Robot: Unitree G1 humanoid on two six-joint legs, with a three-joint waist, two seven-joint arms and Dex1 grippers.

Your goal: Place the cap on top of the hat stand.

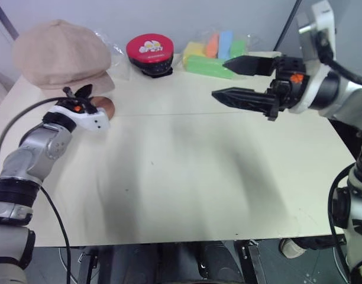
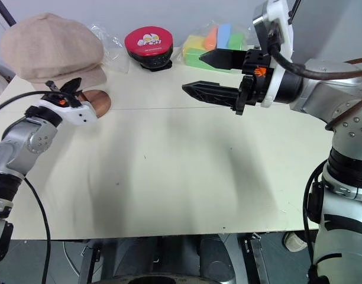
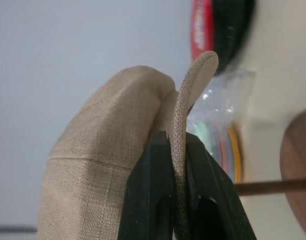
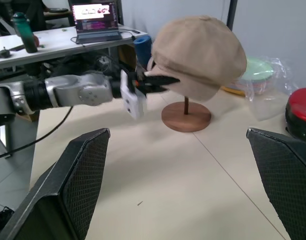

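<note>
The beige newsboy cap (image 4: 199, 54) sat over the reddish-brown wooden hat stand (image 4: 186, 116) near the desk's (image 1: 187, 171) far left corner, hiding the top disc. The left end effector (image 4: 165, 81) was clamped on the cap's brim, its black fingers (image 3: 148, 200) pinching the fabric edge. The right end effector (image 1: 240, 81) hung above the desk's far right part, fingers spread wide apart, holding nothing.

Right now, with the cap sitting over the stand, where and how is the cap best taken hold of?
By the short brim, from the robot's left side. The cap has a puffy crown too wide to pinch, while its brim is a thin stiff edge jutting sideways. The left gripper is shut on that edge already; the hat stand rises beneath.
</note>
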